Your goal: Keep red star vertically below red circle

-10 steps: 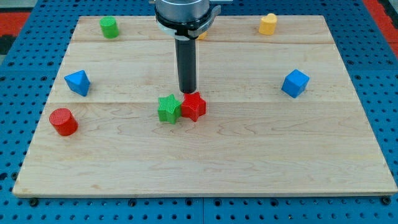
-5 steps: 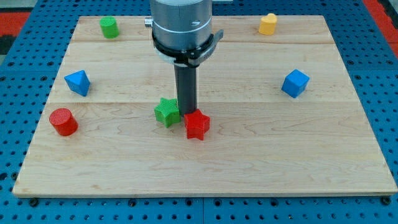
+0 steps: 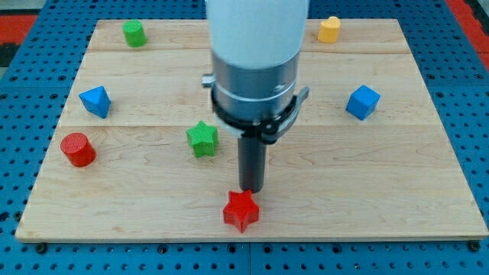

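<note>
My tip (plain rod, no jaws to open or close) touching top edge of red star, lower centre of frame near board's bottom edge. Red circle far off at left, higher up. Star needs long leftward push; green star upper left of tip.

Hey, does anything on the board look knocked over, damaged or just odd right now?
Nothing is damaged or tipped. The one oddity: the red star sits near the board's bottom edge, well to the view's right of the red circle, with my tip just above it.
</note>
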`<state>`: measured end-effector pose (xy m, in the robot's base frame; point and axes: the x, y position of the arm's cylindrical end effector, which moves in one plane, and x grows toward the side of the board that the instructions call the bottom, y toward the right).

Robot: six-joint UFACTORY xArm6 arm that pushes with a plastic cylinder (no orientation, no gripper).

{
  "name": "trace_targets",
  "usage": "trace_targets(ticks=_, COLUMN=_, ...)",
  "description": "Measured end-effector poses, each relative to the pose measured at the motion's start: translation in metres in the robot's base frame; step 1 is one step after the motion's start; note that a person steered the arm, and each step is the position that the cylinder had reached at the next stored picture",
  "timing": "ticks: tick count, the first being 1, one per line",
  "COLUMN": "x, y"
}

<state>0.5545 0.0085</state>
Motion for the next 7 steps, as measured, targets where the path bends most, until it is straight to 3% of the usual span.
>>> trace_targets(ticks=1, x=0.017, y=0.063)
trace_targets(ticks=2, x=0.062, y=0.037)
trace_targets(ticks=3, x=0.054, y=-0.023)
trace_targets(ticks=4, x=0.05, y=0.01)
trace_targets(ticks=5, x=0.015, y=0.033)
trace_targets(ticks=7, x=0.032, y=-0.034)
